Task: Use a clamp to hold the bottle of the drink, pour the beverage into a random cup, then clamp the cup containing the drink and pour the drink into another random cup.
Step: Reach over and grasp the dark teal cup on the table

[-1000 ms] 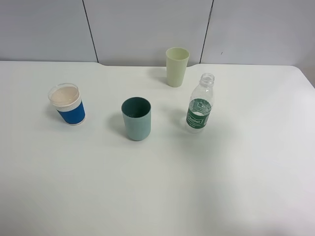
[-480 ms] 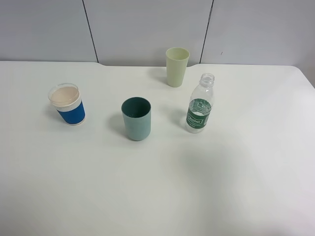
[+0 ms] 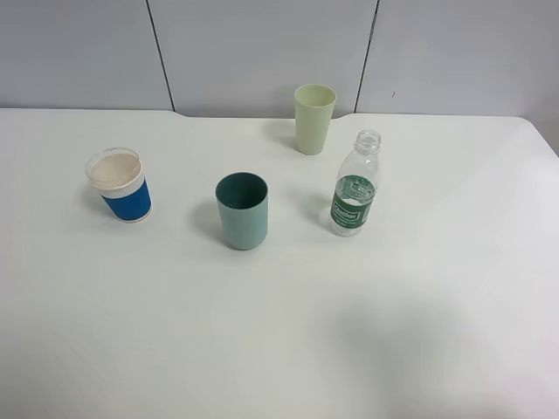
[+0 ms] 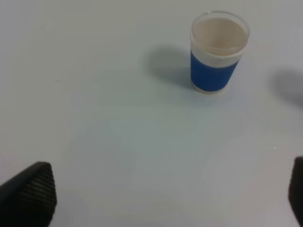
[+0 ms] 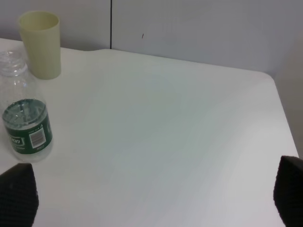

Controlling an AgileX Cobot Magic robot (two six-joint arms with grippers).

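A clear, uncapped bottle (image 3: 355,185) with a green label stands upright right of centre on the white table; it also shows in the right wrist view (image 5: 24,116). A teal cup (image 3: 242,210) stands at the middle. A pale yellow-green cup (image 3: 314,118) stands at the back, also in the right wrist view (image 5: 40,44). A blue-and-white paper cup (image 3: 120,185) stands at the left, also in the left wrist view (image 4: 218,51). Neither arm shows in the exterior view. My left gripper (image 4: 165,189) and right gripper (image 5: 156,194) are open and empty, well short of the objects.
The white table (image 3: 279,332) has a grey panelled wall (image 3: 262,44) behind it. Its right edge and rounded far corner show in the right wrist view (image 5: 284,123).
None of the objects has moved. A faint shadow on the table at the front right has shifted and grown.
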